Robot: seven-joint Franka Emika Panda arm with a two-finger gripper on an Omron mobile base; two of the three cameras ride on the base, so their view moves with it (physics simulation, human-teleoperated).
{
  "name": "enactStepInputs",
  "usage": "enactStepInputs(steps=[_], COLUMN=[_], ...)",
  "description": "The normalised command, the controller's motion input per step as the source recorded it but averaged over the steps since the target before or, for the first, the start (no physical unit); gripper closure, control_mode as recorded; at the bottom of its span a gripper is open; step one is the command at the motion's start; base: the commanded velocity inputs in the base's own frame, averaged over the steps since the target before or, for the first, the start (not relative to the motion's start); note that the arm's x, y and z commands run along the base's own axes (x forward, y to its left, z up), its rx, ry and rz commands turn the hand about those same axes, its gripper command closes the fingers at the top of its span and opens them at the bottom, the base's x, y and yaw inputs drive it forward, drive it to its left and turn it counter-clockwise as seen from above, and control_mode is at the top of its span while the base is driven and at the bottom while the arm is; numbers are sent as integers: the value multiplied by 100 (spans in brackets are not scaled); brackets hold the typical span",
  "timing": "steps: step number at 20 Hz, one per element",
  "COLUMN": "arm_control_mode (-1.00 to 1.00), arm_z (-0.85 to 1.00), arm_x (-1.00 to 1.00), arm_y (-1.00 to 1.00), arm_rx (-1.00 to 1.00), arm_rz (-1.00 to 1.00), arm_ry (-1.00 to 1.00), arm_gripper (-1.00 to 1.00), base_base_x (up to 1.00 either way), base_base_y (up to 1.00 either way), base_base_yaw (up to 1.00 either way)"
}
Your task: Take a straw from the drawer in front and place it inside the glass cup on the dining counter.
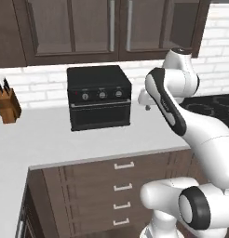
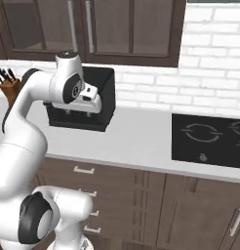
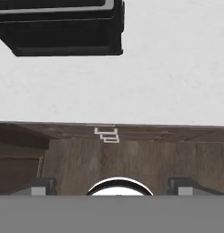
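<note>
A stack of dark brown drawers with small silver bar handles sits under the white worktop, all shut; the top drawer (image 1: pixel 93 169) (image 2: pixel 112 172) is in front of me. In the hand view the drawer handles (image 3: pixel 107 134) line up below the worktop's front edge. My gripper (image 1: pixel 145 105) (image 2: pixel 77 113) (image 3: pixel 110 186) hangs over the floor just off the worktop's front edge, pointing down, in front of the toaster oven's right end. It is open with nothing between its fingertips (image 3: pixel 39 185). The straw, the glass cup and the dining counter are out of view.
A black toaster oven (image 1: pixel 99 96) (image 2: pixel 105 97) (image 3: pixel 63 27) stands on the white worktop (image 1: pixel 46 135) (image 2: pixel 136 132). A knife block (image 1: pixel 7 103) is at the far left, a black cooktop (image 2: pixel 210 139) to the right. Dark wall cabinets (image 1: pixel 88 28) hang above.
</note>
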Motion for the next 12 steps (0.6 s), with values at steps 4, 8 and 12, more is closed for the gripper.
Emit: enactStepInputs(steps=[4, 8, 12], arm_control_mode=[100, 100, 100], arm_z=[0, 0, 0], arm_x=[0, 0, 0], arm_y=[0, 0, 0], arm_rx=[0, 0, 0], arm_rz=[0, 0, 0], arm_ry=[0, 0, 0], arm_gripper=[-100, -100, -100], base_base_x=[-32, 1, 0], base_base_y=[-68, -87, -84], base_base_yaw=[25, 52, 62])
